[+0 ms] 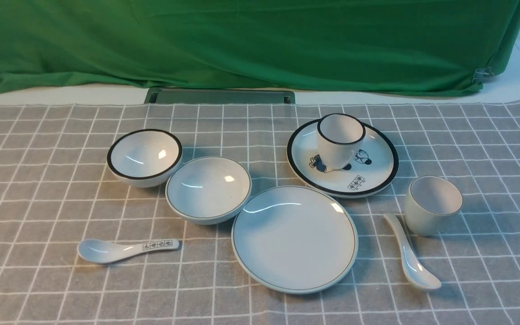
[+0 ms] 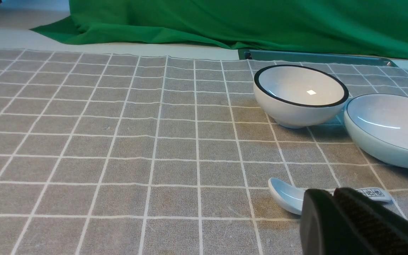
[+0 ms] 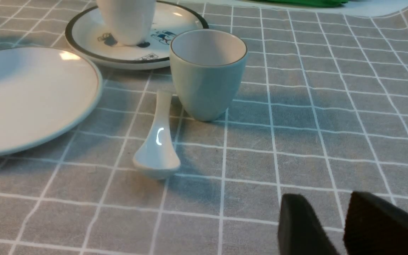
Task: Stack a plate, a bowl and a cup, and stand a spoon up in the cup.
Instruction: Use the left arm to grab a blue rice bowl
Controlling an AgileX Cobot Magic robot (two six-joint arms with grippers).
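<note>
Presently, the left jaws [image 2: 324, 193] stand closed and empty; the right jaws [image 3: 326, 196] stand parted, gripping nothing. On the bench [image 1: 39, 180], the plate [image 1: 294, 239] lies between the bowl [image 1: 209, 187] and the spoon [image 1: 411, 257], with the cup [image 1: 433, 205] upright just beside the spoon.

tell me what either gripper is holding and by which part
Nothing is held: the right gripper stands open with only tablecloth showing between its fingers, and the left gripper is shut on nothing.
</note>
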